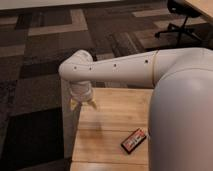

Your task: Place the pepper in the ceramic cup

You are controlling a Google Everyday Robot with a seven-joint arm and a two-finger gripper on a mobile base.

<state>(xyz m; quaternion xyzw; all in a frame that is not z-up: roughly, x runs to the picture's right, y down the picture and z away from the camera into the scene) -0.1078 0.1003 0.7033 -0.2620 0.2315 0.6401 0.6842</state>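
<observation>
My gripper [83,101] hangs down from the white arm over the back left corner of the wooden table [112,122], well above its surface. The pepper is not in view. The ceramic cup is not in view either. My white arm and body cover the right side of the table, so anything standing there is hidden.
A flat black-and-red packet [134,140] lies on the table near its front, to the right of and nearer than the gripper. The table's left edge drops to a dark patterned carpet [35,75]. An office chair [182,17] stands at the far right back.
</observation>
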